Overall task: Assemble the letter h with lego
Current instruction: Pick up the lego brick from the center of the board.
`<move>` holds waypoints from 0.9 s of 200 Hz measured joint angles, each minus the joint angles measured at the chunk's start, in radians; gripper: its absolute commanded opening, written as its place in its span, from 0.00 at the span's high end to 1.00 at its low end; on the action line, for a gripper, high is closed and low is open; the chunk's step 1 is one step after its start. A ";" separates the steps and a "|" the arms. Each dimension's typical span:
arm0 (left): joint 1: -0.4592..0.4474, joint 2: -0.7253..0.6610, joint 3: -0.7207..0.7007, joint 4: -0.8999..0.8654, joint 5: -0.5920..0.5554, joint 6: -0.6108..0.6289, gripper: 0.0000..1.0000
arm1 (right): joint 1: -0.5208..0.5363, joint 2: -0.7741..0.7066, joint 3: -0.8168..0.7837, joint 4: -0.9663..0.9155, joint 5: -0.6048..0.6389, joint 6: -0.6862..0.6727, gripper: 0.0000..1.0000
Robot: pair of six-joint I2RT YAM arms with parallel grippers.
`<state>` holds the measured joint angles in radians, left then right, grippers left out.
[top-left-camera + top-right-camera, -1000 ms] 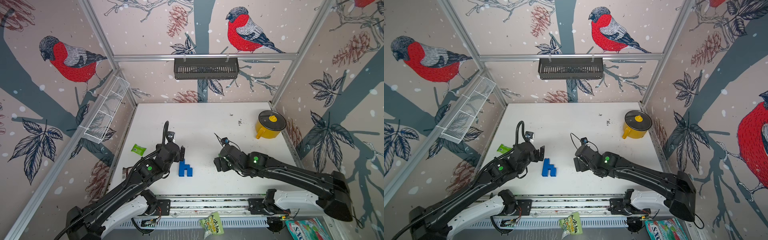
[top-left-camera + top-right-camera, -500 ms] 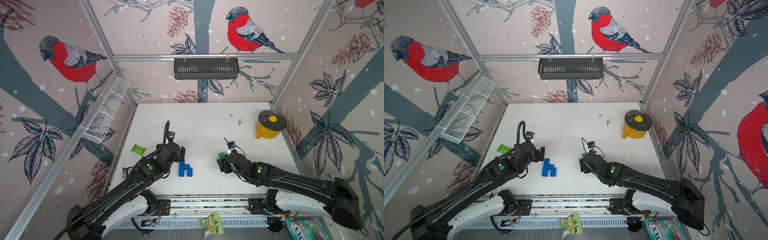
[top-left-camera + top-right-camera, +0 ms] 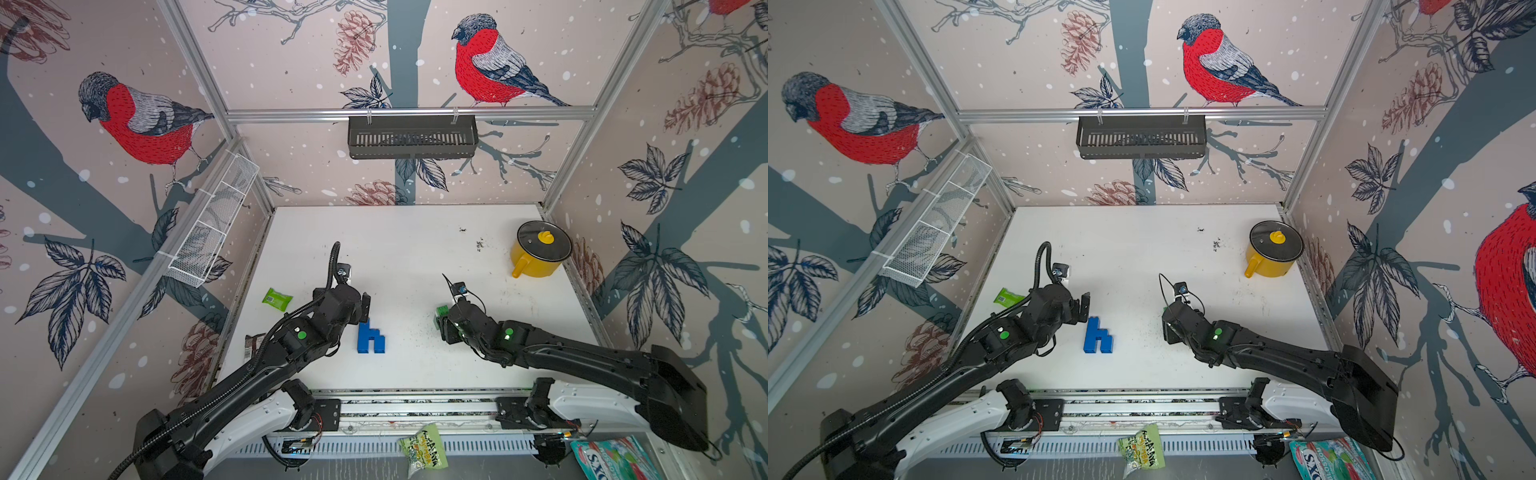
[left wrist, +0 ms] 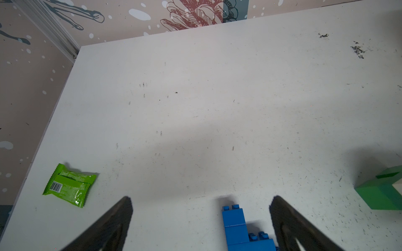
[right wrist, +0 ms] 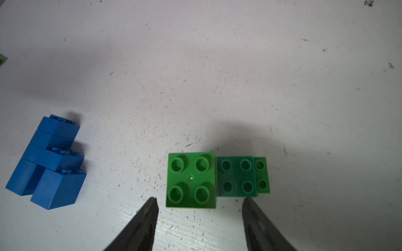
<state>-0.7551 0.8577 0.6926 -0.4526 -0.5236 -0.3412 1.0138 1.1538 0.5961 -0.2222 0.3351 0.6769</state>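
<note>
Right wrist view showed the right pincer [image 5: 199, 198] half-spread and holding nothing. Its tips stopped just short of a cluster of green lego bricks [image 5: 191, 180] on the bench [image 5: 239, 65], well apart from the blue lego h [image 5: 46, 163] on that h's right-arm side. The left pincer [image 4: 201, 203] gaped wide and empty, with the h's tall stem showing between its fingers.

Blue lego h [image 3: 370, 338], green bricks [image 5: 191, 180], yellow pot [image 3: 539, 268] with black lid [image 3: 532, 246], white table [image 3: 407, 249], red-breasted bird wallpaper [image 3: 141, 120]
</note>
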 measured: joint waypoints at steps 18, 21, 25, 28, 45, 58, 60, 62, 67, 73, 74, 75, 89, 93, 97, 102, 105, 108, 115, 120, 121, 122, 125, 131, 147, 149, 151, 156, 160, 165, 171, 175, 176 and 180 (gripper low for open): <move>0.000 0.000 0.000 0.000 0.000 0.000 0.01 | 0.000 0.013 0.000 0.003 0.001 -0.003 0.40; 0.000 0.000 0.000 0.000 0.000 0.000 0.02 | 0.000 0.015 0.000 0.003 0.001 -0.003 0.40; 0.000 0.000 0.000 0.000 0.000 0.000 0.02 | 0.000 0.017 0.000 0.003 0.001 -0.004 0.40; 0.000 0.000 0.000 0.000 0.000 0.000 0.02 | 0.000 0.018 0.000 0.003 0.002 -0.004 0.40; 0.000 0.000 0.000 0.000 0.000 0.000 0.02 | 0.000 0.021 0.001 0.003 0.005 -0.011 0.43; 0.000 0.000 0.000 0.000 0.000 0.000 0.02 | 0.000 0.026 0.003 0.006 0.006 -0.021 0.44; 0.000 0.000 0.000 0.000 0.000 0.000 0.02 | 0.000 0.026 0.004 0.006 0.006 -0.021 0.44; 0.000 0.000 0.000 0.000 0.000 0.000 0.02 | 0.000 0.027 0.005 0.006 0.007 -0.021 0.44; 0.000 0.000 0.000 0.000 0.000 0.000 0.02 | 0.000 0.030 0.007 0.006 0.008 -0.022 0.45; 0.000 0.000 0.000 0.000 0.000 0.000 0.02 | 0.000 0.034 0.010 0.007 0.010 -0.023 0.46; 0.000 0.000 0.000 0.000 0.000 0.000 0.02 | 0.000 0.034 0.010 0.007 0.011 -0.023 0.46; 0.000 0.000 0.000 0.000 0.000 0.000 0.02 | 0.000 0.035 0.011 0.007 0.011 -0.023 0.46; 0.000 0.000 0.000 0.000 0.000 0.000 0.02 | 0.000 0.045 0.017 0.011 0.012 -0.026 0.47; 0.000 0.000 0.000 0.000 0.000 0.000 0.02 | 0.001 0.047 0.019 0.012 0.013 -0.026 0.47; 0.000 0.000 0.000 0.000 0.000 0.000 0.01 | 0.002 0.049 0.020 0.013 0.013 -0.026 0.48; 0.000 0.000 0.000 0.000 0.000 0.000 0.02 | 0.002 0.051 0.023 0.013 0.014 -0.026 0.49; 0.000 0.000 0.000 0.000 0.000 0.000 0.01 | 0.003 0.053 0.024 0.013 0.015 -0.027 0.50; 0.000 0.000 0.000 0.000 0.000 0.000 0.01 | 0.003 0.054 0.025 0.013 0.015 -0.029 0.50; 0.000 0.000 0.000 0.000 0.000 0.000 0.01 | 0.005 0.056 0.027 0.014 0.018 -0.029 0.51; 0.000 0.000 0.000 0.000 0.000 0.000 0.02 | 0.006 0.057 0.028 0.014 0.019 -0.030 0.51; 0.000 0.000 0.000 0.000 0.000 0.000 0.02 | 0.006 0.058 0.029 0.014 0.019 -0.030 0.51; 0.000 0.000 0.000 0.000 0.000 0.000 0.02 | 0.006 0.058 0.029 0.014 0.019 -0.030 0.51; 0.000 0.000 0.000 0.000 0.000 0.000 0.02 | 0.006 0.058 0.029 0.014 0.019 -0.030 0.51; 0.000 0.000 0.000 0.000 0.000 0.000 0.02 | 0.006 0.059 0.030 0.014 0.020 -0.032 0.53; 0.000 0.000 0.000 0.000 0.000 0.000 0.02 | 0.006 0.060 0.032 0.014 0.023 -0.034 0.54; 0.000 0.000 0.000 0.000 0.000 0.000 0.02 | 0.006 0.060 0.032 0.014 0.023 -0.034 0.54; 0.000 0.000 0.000 0.000 0.000 0.000 0.02 | 0.006 0.060 0.032 0.014 0.023 -0.035 0.55; 0.000 0.000 0.000 0.000 0.000 0.000 0.01 | 0.006 0.061 0.033 0.014 0.023 -0.037 0.56; 0.000 0.000 0.000 0.000 0.000 0.000 0.02 | 0.007 0.062 0.034 0.014 0.024 -0.039 0.56; 0.000 0.000 0.000 0.000 0.000 0.000 0.01 | 0.007 0.063 0.034 0.014 0.024 -0.046 0.57; 0.000 0.000 0.000 0.000 0.000 0.000 0.02 | 0.008 0.063 0.034 0.014 0.026 -0.047 0.57; 0.000 0.000 0.000 0.000 0.000 0.000 0.02 | 0.008 0.063 0.034 0.014 0.026 -0.047 0.57; 0.000 0.000 0.000 0.000 0.000 0.000 0.01 | 0.008 0.063 0.034 0.014 0.026 -0.047 0.57; 0.000 0.000 0.000 0.000 0.000 0.000 0.02 | 0.008 0.063 0.034 0.014 0.027 -0.047 0.57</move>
<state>-0.7551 0.8577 0.6926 -0.4526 -0.5236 -0.3412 1.0222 1.2171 0.6300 -0.2085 0.3618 0.6296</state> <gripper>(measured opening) 0.985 0.427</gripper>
